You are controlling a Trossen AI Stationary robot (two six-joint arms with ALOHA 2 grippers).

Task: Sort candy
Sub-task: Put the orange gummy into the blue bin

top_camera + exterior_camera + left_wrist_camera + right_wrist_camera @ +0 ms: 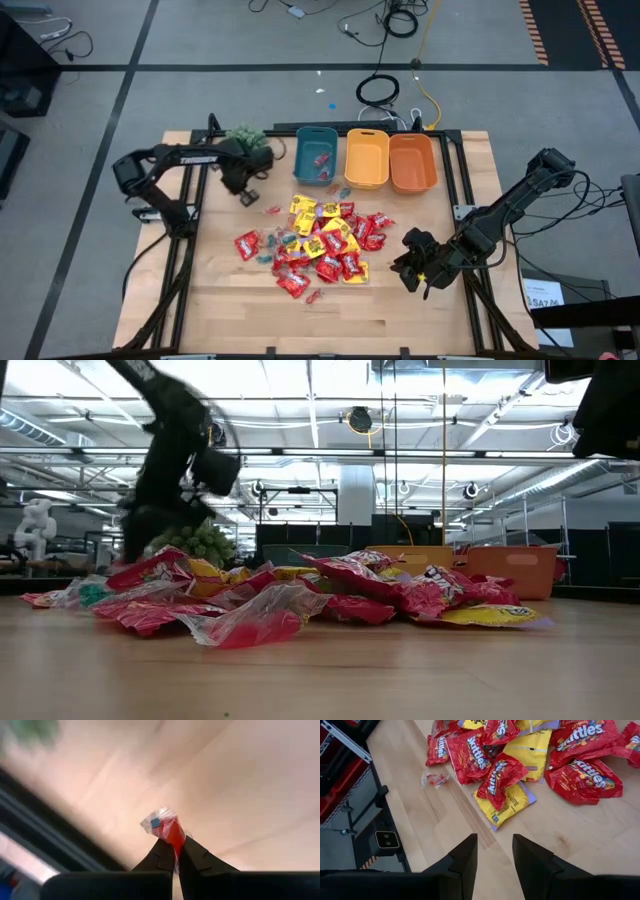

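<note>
The candy lies in a heap (320, 245) in the middle of the wooden table: shiny red and yellow packets with smaller pale pieces among them. My left gripper (247, 195) is at the far left, between the heap and a green plant (245, 137), and is shut on one small clear-wrapped red sweet (167, 827). My right gripper (415, 268) hangs open over bare wood to the right of the heap, and its fingers (465, 855) point down at a slant with nothing between them. My left gripper pinches the small sweet by the lower part of its clear wrapper (175, 845) between its two fingertips (162, 855). The fingers come from above and point steeply down. The red piece and the wrapper's crimped end (155, 822) stick out past the fingertips, above the table.
Three bins stand side by side along the far edge: teal (316, 155) with a few pieces inside, yellow-orange (367, 158) and orange (413, 162). A few small clear-wrapped sweets lie apart from the heap. Bare wood lies along the near edge and at both sides.
</note>
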